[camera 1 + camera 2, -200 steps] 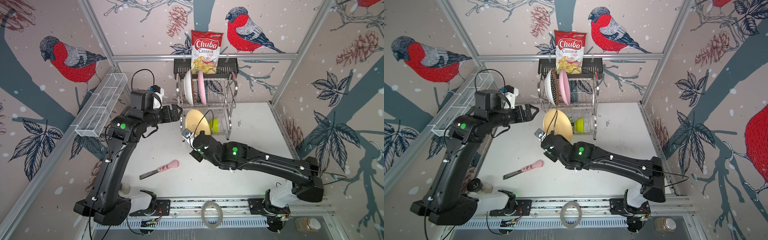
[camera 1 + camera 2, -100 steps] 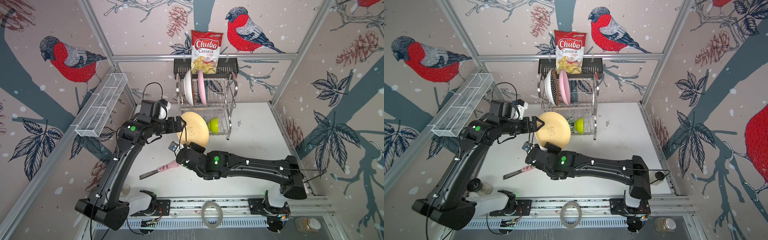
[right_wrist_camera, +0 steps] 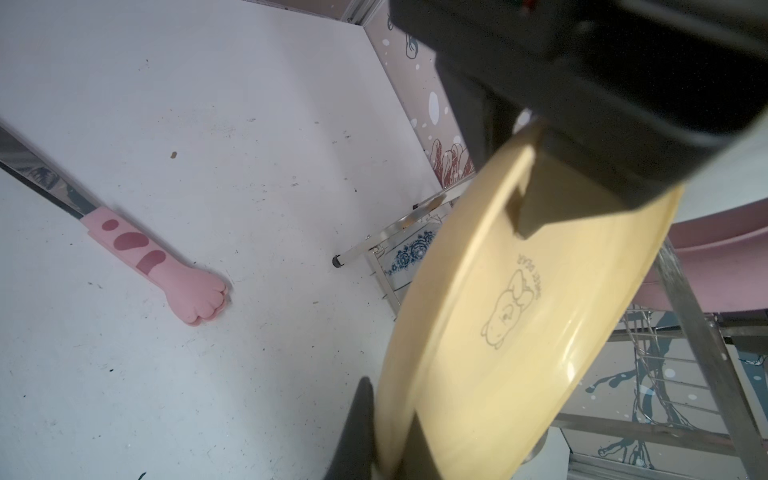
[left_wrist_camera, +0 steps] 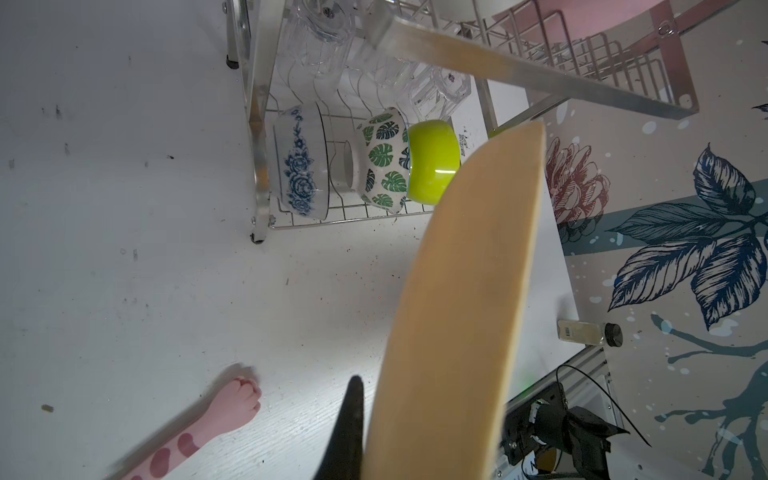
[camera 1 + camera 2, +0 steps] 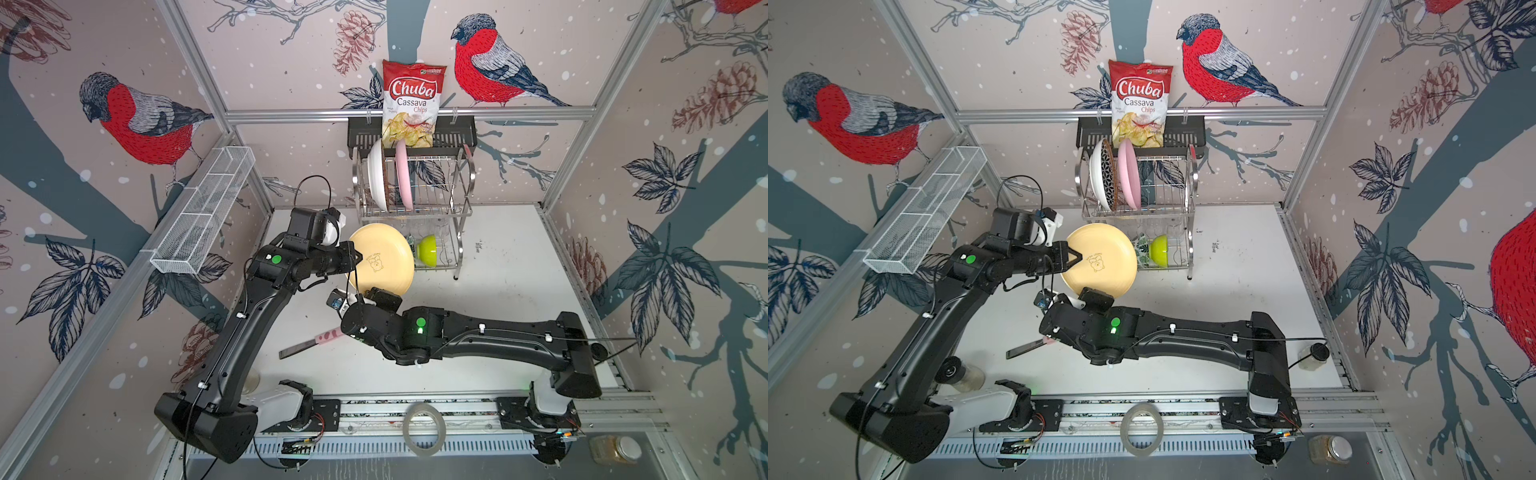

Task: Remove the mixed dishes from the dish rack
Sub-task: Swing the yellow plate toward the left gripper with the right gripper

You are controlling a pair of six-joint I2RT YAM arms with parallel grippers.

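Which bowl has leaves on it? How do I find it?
Find the shiny wire dish rack at the back of the table. On its bottom shelf three small bowls stand on edge. The middle bowl, white with green leaves, sits between the blue-flowered bowl and the plain lime bowl.

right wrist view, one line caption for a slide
Right fingers and left fingers grip the rim of the yellow bear-print plate; pink paw-handled knife lies on the table.
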